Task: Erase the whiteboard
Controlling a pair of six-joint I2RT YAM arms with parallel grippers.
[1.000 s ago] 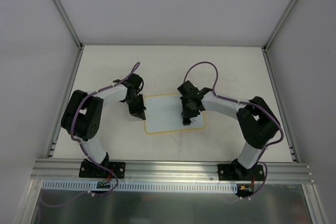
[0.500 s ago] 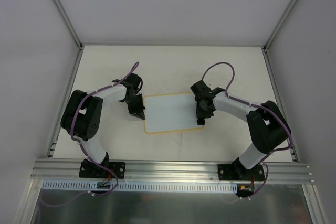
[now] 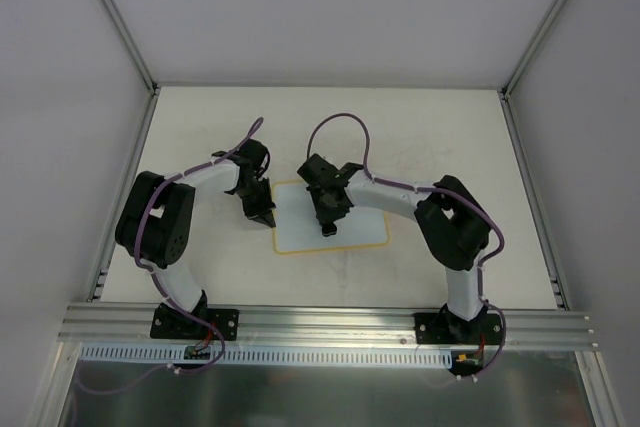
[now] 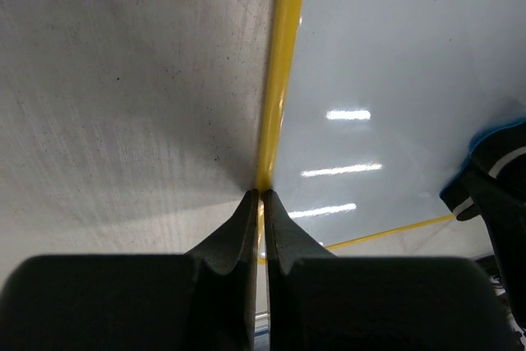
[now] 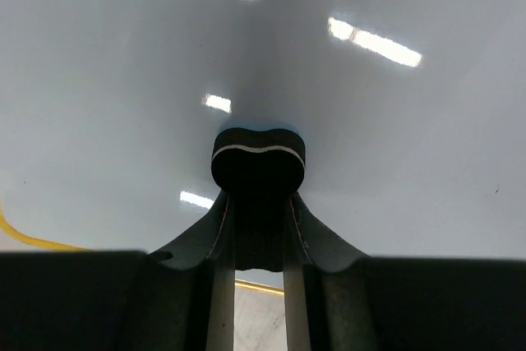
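Observation:
The whiteboard [image 3: 355,232] lies flat mid-table, white with a thin yellow rim and no scribbles showing. My left gripper [image 3: 267,218] is shut, its tips down on the board's left rim [image 4: 283,55]; in the left wrist view the gripper [image 4: 260,196] holds nothing. My right gripper [image 3: 328,228] is shut on a dark eraser [image 5: 258,158] and presses it on the left half of the board's surface [image 5: 123,80]. In the right wrist view this gripper [image 5: 259,203] clamps the eraser between both fingers. The eraser also shows at the right edge of the left wrist view [image 4: 493,191].
The off-white tabletop [image 3: 200,127] surrounds the board. Aluminium frame posts [image 3: 120,22] and side walls bound the table. A metal rail [image 3: 320,322] runs along the near edge by the arm bases.
My right gripper with the eraser swept from the board's right side across to its left half. The left gripper stayed at the left rim.

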